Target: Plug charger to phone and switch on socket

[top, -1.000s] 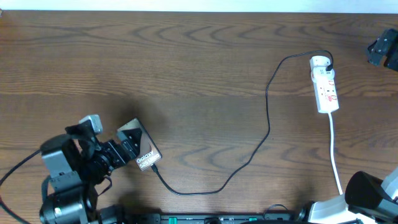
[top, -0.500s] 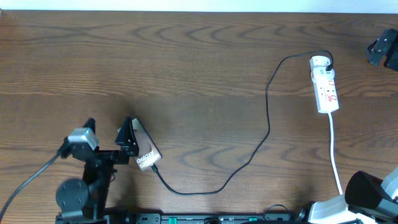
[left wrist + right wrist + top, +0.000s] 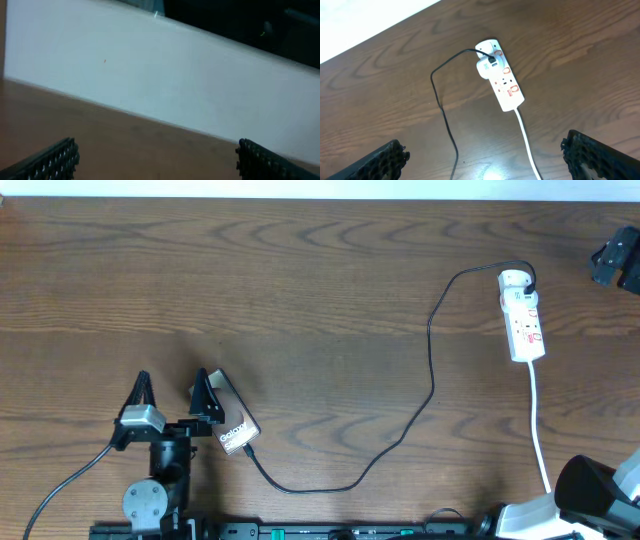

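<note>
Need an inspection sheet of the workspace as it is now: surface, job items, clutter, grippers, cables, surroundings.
Surface: brown wood-grain table, no spills seen.
Job's things: phone at bottom left; socket at top right; charger runs between them, plug in the socket's end outlet; switch state unreadable.
Clutter: nothing seen.
Grippers: left gripper open, one finger high above the phone; right gripper open, holding nothing.
Cables: white cord runs from the socket toward the near edge.
Surroundings: white wall; right gripper's fingers at the top-right edge.
</note>
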You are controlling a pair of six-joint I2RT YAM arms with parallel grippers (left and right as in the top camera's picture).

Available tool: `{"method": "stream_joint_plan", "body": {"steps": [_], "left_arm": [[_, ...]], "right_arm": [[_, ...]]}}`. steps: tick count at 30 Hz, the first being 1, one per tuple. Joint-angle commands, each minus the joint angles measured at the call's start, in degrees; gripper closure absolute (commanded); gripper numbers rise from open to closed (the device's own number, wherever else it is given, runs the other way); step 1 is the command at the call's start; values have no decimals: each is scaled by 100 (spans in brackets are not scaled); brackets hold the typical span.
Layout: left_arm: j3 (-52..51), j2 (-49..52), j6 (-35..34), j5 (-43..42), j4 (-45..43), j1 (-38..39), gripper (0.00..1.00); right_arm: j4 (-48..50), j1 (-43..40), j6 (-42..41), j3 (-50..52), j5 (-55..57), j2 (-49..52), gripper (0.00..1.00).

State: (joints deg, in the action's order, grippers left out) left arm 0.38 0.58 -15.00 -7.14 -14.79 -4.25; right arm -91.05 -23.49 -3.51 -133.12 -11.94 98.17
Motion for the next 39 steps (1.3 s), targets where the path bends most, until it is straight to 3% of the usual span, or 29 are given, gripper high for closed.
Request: {"method": "stream_joint_plan", "body": {"steps": [1, 4, 39], "left_arm": [[-15, -50, 50, 179, 734, 37, 1], [-15, -50, 50, 118, 1880, 37, 1], [-13, -35, 50, 162, 1856, 37, 1]], "right_arm": [[-9, 33, -72, -31, 24, -57, 1], [-7, 33, -72, -31, 24, -57, 1], [-9, 33, -72, -31, 24, -57, 1]]}}
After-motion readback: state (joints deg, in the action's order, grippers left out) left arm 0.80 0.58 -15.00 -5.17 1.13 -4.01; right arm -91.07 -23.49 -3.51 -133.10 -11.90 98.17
